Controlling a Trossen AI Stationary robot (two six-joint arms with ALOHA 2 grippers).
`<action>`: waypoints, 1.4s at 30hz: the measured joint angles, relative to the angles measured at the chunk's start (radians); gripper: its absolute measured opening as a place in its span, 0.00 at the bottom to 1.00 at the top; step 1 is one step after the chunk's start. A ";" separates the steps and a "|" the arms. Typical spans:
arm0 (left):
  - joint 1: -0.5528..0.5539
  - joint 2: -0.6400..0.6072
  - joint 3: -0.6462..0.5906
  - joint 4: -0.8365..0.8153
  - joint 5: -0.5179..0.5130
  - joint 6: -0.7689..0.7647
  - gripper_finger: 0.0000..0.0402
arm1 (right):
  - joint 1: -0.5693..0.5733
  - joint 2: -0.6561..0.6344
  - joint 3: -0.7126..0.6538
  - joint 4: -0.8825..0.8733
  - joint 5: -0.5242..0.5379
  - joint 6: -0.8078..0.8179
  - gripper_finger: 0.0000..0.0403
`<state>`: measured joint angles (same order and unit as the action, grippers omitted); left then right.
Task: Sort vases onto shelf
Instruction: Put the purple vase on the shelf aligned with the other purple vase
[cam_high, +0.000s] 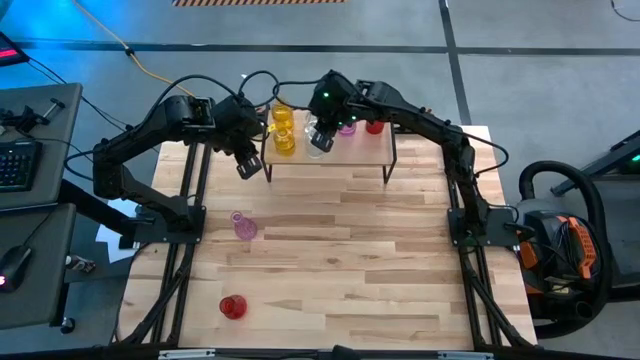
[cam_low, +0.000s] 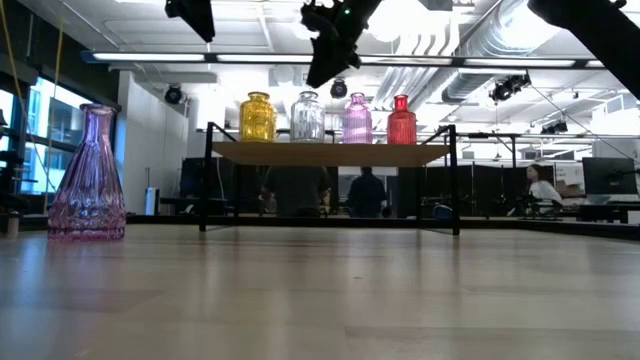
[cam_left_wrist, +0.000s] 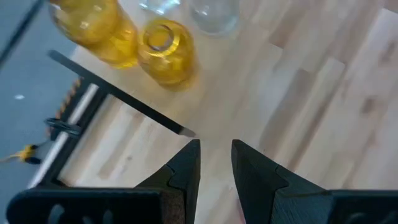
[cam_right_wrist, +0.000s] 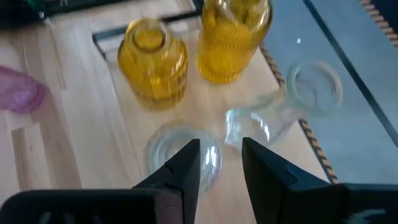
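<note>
Two yellow vases (cam_high: 283, 131) on shelf (cam_high: 355, 150), no readable writing

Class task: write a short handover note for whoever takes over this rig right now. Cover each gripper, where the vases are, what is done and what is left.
Left gripper: empty, narrow gap between its fingers, hanging by the shelf's left front corner.
Right gripper: empty, slightly open, above the clear vases.
On the shelf: two yellow vases at the left end, then clear, pink and red toward the right. Not every vase on it can be counted.
On the table: one pink vase and one red vase, both left of centre.
Left to do: move those two onto the shelf beside their colours.
</note>
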<state>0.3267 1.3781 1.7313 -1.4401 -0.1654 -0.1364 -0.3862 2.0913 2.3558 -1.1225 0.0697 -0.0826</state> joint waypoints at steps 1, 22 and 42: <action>-0.001 0.000 0.000 -0.008 0.024 0.000 0.20 | 0.001 -0.005 0.000 -0.017 0.000 0.000 0.24; -0.331 -0.007 -0.012 -0.126 0.076 -0.130 0.20 | 0.109 -0.181 0.000 -0.347 0.001 0.293 0.24; -0.449 -0.353 -0.665 0.068 0.068 -0.342 0.20 | 0.289 -0.205 -0.003 -0.449 0.002 0.317 0.24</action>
<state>-0.1227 1.0249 1.0665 -1.3726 -0.0976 -0.4781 -0.0975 1.8866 2.3531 -1.5711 0.0715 0.2348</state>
